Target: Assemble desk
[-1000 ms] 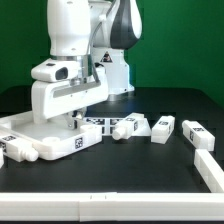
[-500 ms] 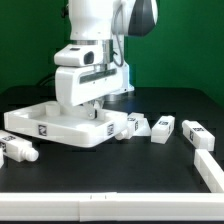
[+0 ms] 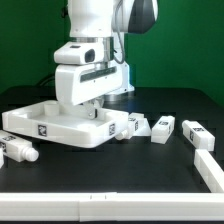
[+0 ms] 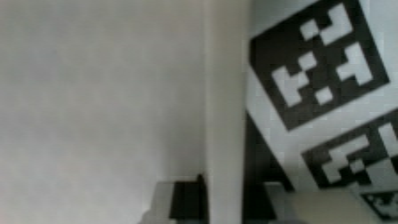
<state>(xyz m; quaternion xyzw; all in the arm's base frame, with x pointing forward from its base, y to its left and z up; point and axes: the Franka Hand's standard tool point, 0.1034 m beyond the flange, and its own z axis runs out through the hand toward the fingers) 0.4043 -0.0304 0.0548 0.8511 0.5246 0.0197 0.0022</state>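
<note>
The white desk panel (image 3: 45, 122) is held just above the black table at the exterior view's left, one tag on its near side. My gripper (image 3: 93, 110) stands over the panel's right end and is shut on its rim. In the wrist view the gripper (image 4: 224, 202) has a dark finger (image 4: 187, 200) on each side of the white rim (image 4: 226, 120), with the panel's flat face (image 4: 107, 100) beside it. Three white tagged legs lie to the right (image 3: 130, 126), (image 3: 160, 129), (image 3: 198, 134). A fourth leg (image 3: 20, 150) lies at the front left.
A white rail (image 3: 207, 170) runs along the table's right and front edges. The robot base (image 3: 117, 72) stands behind the panel. Large black-and-white tags on a white sheet (image 4: 320, 60) show past the rim in the wrist view.
Between the oldest frame and half a second ago the arm moved to the exterior view's right and the panel shifted and turned with it. Both have moved slightly since.
</note>
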